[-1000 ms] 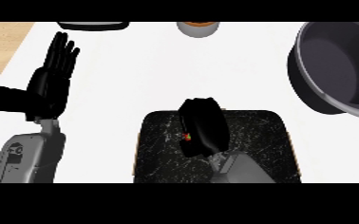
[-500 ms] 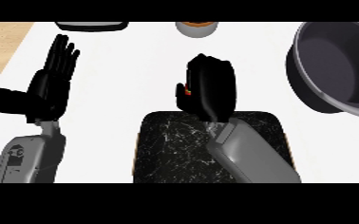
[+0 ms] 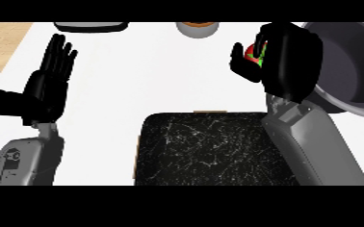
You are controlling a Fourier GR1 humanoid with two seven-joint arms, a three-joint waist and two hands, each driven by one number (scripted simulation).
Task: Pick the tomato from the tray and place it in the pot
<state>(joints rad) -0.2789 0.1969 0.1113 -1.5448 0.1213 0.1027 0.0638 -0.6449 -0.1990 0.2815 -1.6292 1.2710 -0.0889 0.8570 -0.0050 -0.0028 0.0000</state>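
**Tomato off the tray, almost at the pot**

Moved up and to the right since the earlier frames: right hand (image 3: 283,62), away from above the tray (image 3: 206,149) and over toward the pot (image 3: 341,72). Carried the tomato (image 3: 253,53) along too, pinched between curled fingers and thumb, with just a bit of red and green peeking out. Was held above the white counter (image 3: 142,77), just beside the pot's rim, not inside yet.

Looked like the carry step, pick already done. Next move probably needed a bit more travel right until the tomato sat over the pot's opening, then fingers opened to let go.

Left hand (image 3: 48,84) was resting at the left edge, fingers straight and spread, holding nothing.

Counted: one tomato, one tray, one pot, two hands. Also one small cup (image 3: 197,29) and one dark dish (image 3: 91,27) at the far edge.
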